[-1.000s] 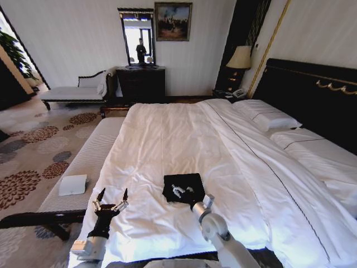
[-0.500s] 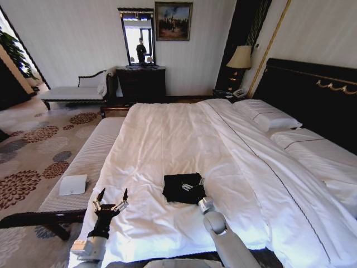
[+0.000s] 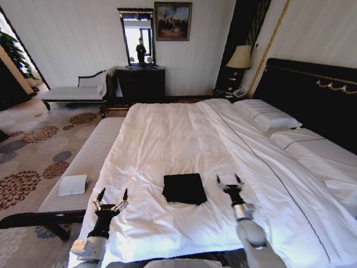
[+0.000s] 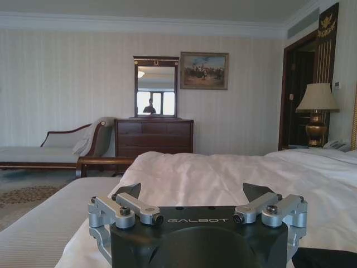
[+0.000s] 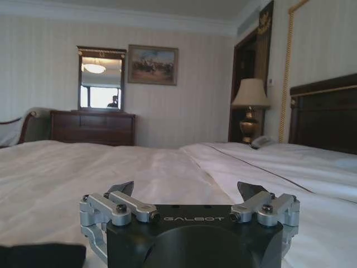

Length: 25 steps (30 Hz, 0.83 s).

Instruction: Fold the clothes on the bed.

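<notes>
The clothes [image 3: 184,188] lie as a compact black square on the white duvet of the bed [image 3: 167,139], near its foot edge. The right gripper [image 3: 229,180] hovers at 3 o'clock of the clothes, jaws wide, empty. The left gripper [image 3: 112,195] sits at 9 o'clock, jaws wide, empty.

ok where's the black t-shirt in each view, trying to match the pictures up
Head view: the black T-shirt lies folded flat on the bed, between the open left gripper and open right gripper.
Left wrist view: a dark sliver in the picture's bottom right corner.
Right wrist view: a dark strip in the bottom left corner.
Shared landmark: the framed painting beside the mirror.
</notes>
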{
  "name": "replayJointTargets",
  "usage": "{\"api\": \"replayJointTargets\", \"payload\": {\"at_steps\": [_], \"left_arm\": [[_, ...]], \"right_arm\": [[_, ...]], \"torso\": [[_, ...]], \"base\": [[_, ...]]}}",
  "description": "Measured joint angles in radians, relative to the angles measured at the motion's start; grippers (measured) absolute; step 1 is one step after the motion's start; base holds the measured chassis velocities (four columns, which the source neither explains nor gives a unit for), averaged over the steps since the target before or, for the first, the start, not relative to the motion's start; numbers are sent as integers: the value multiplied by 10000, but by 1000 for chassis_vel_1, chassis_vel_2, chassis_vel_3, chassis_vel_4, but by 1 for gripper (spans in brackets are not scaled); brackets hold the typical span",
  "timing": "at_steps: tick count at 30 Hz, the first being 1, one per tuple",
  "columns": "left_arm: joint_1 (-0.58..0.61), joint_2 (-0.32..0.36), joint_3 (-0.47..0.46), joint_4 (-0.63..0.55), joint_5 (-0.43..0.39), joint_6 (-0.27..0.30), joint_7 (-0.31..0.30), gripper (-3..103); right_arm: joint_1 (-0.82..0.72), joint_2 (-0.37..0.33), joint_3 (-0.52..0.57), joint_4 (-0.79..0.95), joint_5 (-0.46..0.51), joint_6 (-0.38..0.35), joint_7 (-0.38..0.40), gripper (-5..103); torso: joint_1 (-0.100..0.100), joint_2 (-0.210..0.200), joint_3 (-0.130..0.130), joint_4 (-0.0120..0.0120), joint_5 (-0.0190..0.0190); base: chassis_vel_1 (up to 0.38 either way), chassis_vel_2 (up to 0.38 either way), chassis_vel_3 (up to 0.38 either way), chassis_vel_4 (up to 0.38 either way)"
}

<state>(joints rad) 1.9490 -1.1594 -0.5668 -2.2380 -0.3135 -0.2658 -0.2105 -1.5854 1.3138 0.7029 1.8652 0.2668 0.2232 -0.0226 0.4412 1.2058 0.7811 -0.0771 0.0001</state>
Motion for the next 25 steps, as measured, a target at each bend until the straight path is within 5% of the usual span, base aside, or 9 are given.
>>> {"api": "replayJointTargets", "payload": {"at_steps": [9, 25], "left_arm": [[0, 0, 0, 0, 0, 0, 0, 100], [0, 0, 0, 0, 0, 0, 0, 100]], "right_arm": [[-1738, 322, 1022, 697, 865, 265, -427, 100], [-2059, 492, 1288, 671, 1117, 397, -721, 100]], "torso": [[-1, 1, 0, 0, -1], [0, 0, 1, 0, -1]], "base": [[0, 0, 0, 0], [0, 0, 0, 0]]}}
